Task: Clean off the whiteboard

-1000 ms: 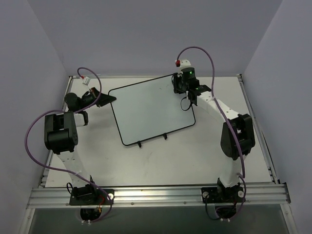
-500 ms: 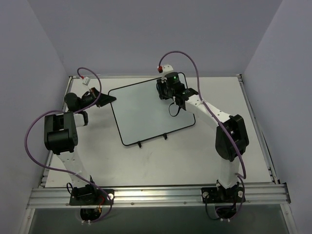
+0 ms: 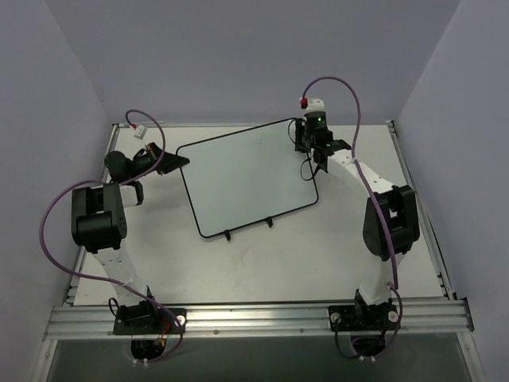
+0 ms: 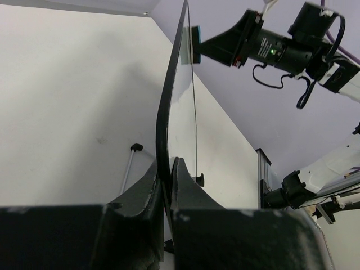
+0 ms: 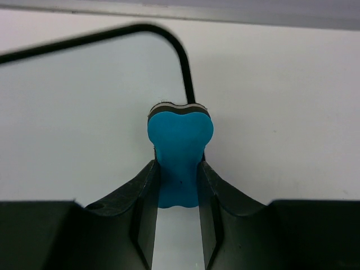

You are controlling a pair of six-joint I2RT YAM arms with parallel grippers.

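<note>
The whiteboard (image 3: 246,179) lies tilted on the table, white with a thin black frame and two small feet at its near edge. No marks show on it. My left gripper (image 3: 180,161) is shut on the board's left edge; in the left wrist view the frame (image 4: 163,112) runs edge-on between the jaws of that gripper (image 4: 167,164). My right gripper (image 3: 305,145) is shut on a blue eraser (image 5: 180,149), pressed against the board (image 5: 84,112) at its far right corner. The eraser (image 4: 196,45) also shows in the left wrist view.
A metal rail (image 3: 254,318) crosses the table's near edge, with both arm bases on it. Purple cables (image 3: 334,87) loop above the arms. Grey walls close in the table on the left, back and right.
The right arm swept the eraser left along the board's far edge, then back right to the far right corner. The left arm and the board have not moved.
</note>
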